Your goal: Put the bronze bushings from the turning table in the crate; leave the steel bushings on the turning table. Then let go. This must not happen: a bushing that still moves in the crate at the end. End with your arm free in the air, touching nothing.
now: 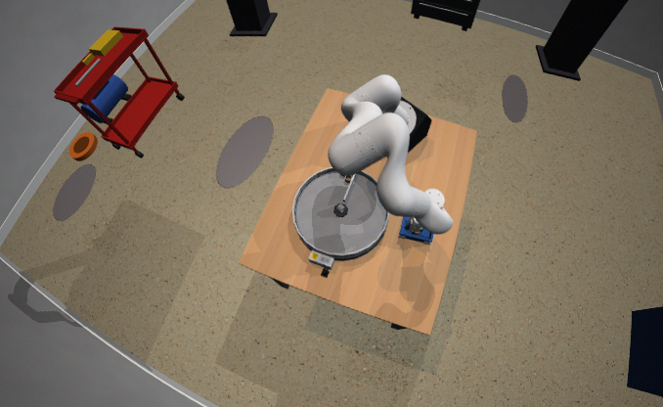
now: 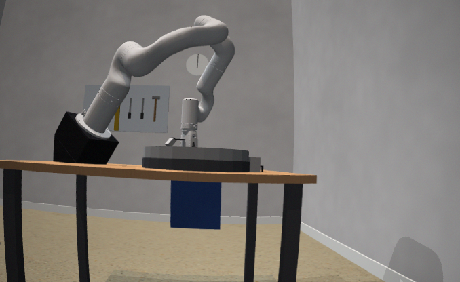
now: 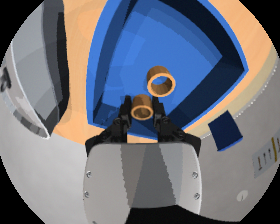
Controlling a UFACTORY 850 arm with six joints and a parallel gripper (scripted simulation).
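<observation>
- The gripper (image 1: 415, 225) (image 2: 190, 142) (image 3: 141, 101) is closed on a bronze bushing (image 3: 142, 100), one finger on each side of its outer wall, in the middle of the wrist view.
- That bushing is over the near end of the blue crate (image 1: 403, 237) (image 3: 91, 75), right of centre in the top view; whether it touches the floor inside, I cannot tell.
- A second bronze bushing (image 3: 158, 71) lies in the crate, just above and right of the held one in the wrist view.
- On the turning table (image 1: 319, 227) (image 2: 197, 154) (image 3: 33, 60), a small brownish ring (image 1: 347, 181) shows near the upper rim in the top view, partly hidden by the arm; it may be another bronze one. I can make out no steel bushing.
- The bushings should be stiff, fairly heavy for their size, hard to break, and a bit slippery on the smooth curve. Best taken across the outside, pads square to the wall; a loose one could roll.
- The control box (image 1: 321, 259) (image 2: 254, 163), low centre in the top view, has a yellow patch and small marks, too small to read. No brand is legible.
</observation>
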